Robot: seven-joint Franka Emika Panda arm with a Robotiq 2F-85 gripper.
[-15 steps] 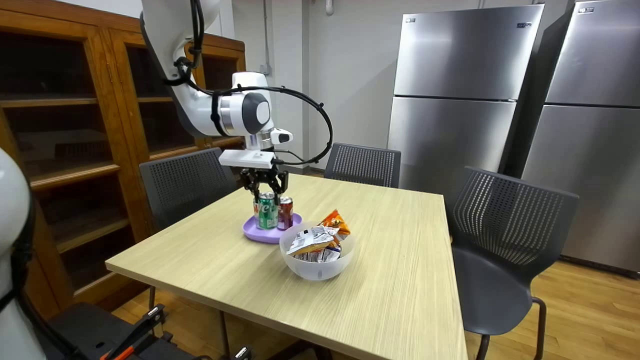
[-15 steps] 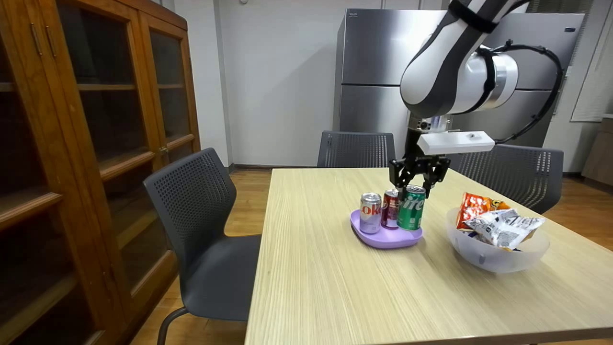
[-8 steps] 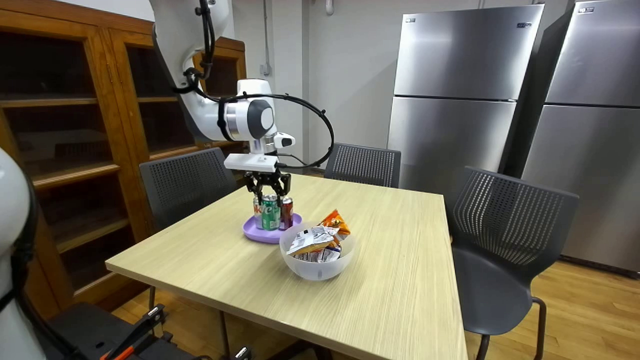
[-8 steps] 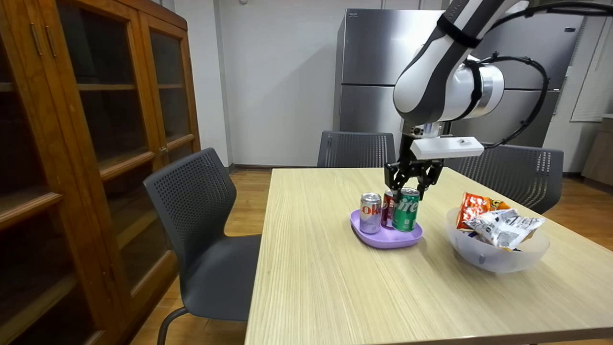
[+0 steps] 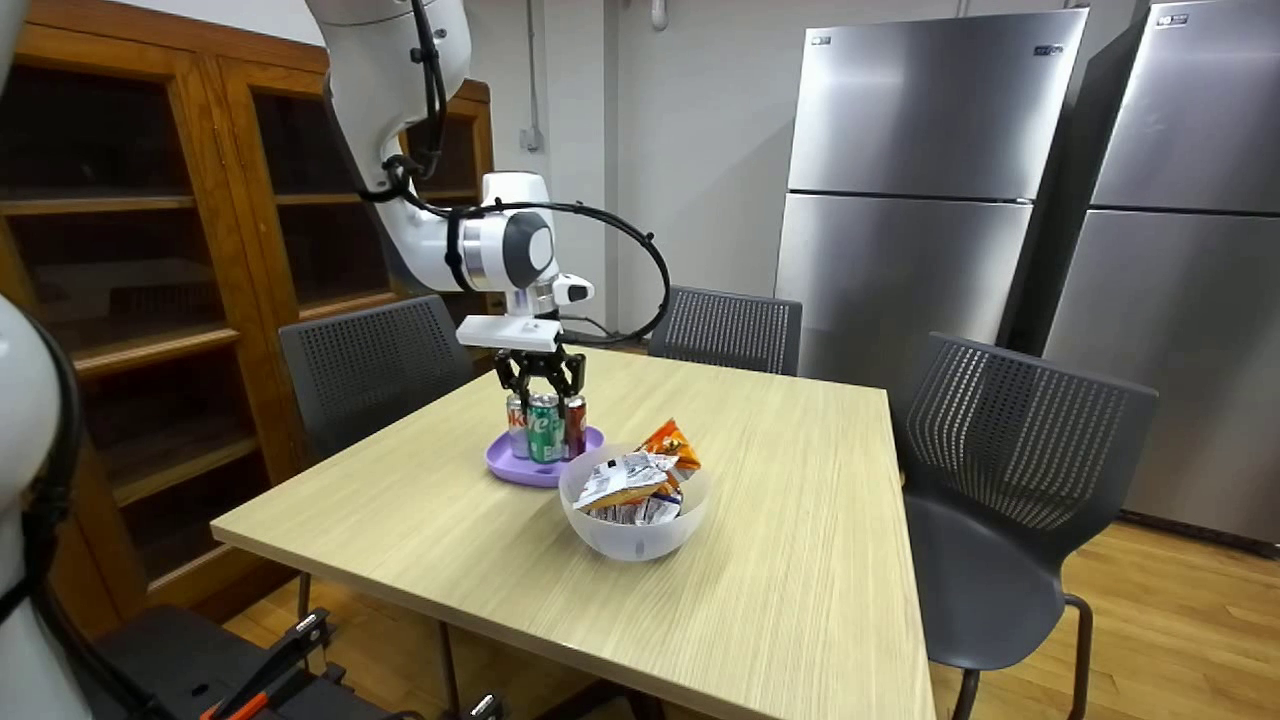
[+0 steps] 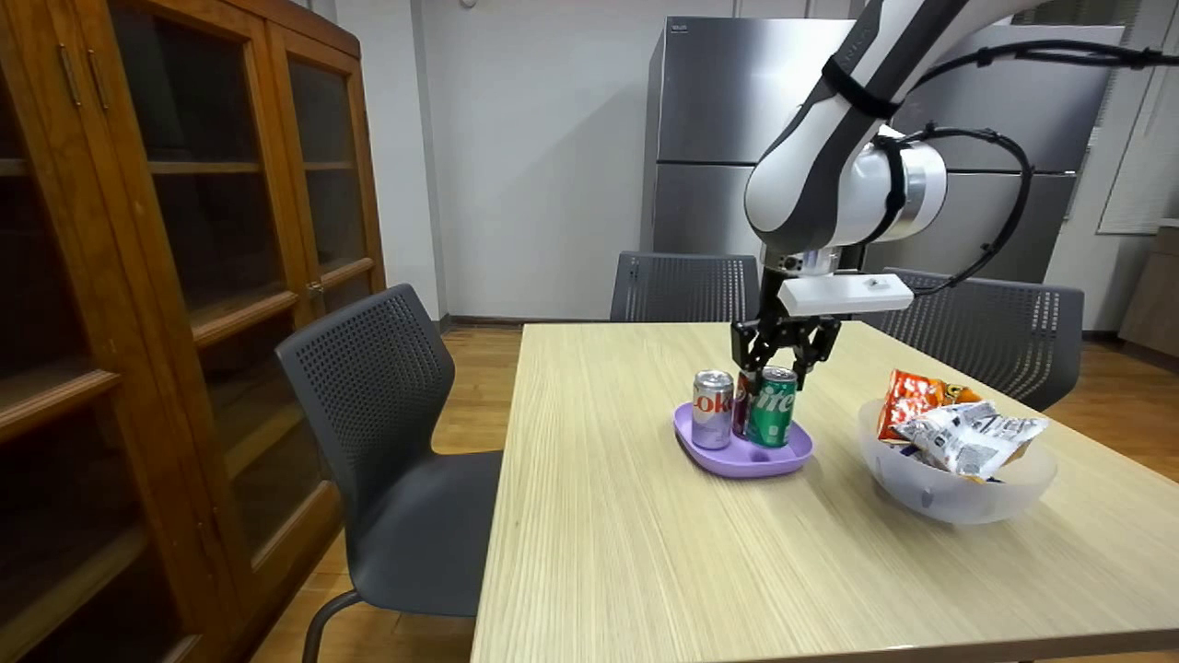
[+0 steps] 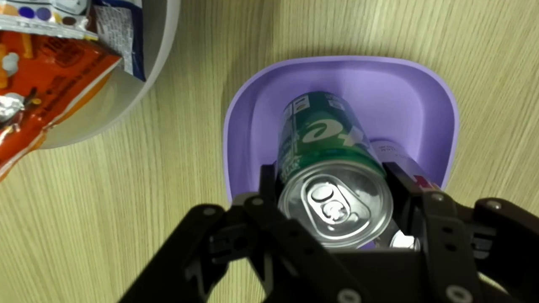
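My gripper (image 5: 544,403) points down over the purple tray (image 5: 505,470), shut on the upper part of a green Sprite can (image 5: 545,437). In the wrist view the fingers (image 7: 332,180) lie on both sides of the can (image 7: 322,130), its silver lid toward the camera. The can stands upright at or just above the tray floor; I cannot tell if it touches. A silver Diet Coke can (image 6: 712,416) and a dark red can (image 6: 741,419) stand on the tray close to it. The red can is partly hidden behind the green one.
A translucent bowl (image 6: 949,497) of snack bags (image 6: 972,440) stands on the wooden table (image 5: 780,560) beside the tray. Dark chairs (image 5: 1020,450) stand round the table. A wooden cabinet (image 5: 215,250) and steel fridges (image 5: 920,200) stand behind.
My gripper has moved down and sideways with the green can, toward the Diet Coke can in an exterior view. The other cans, tray and bowl have not moved.
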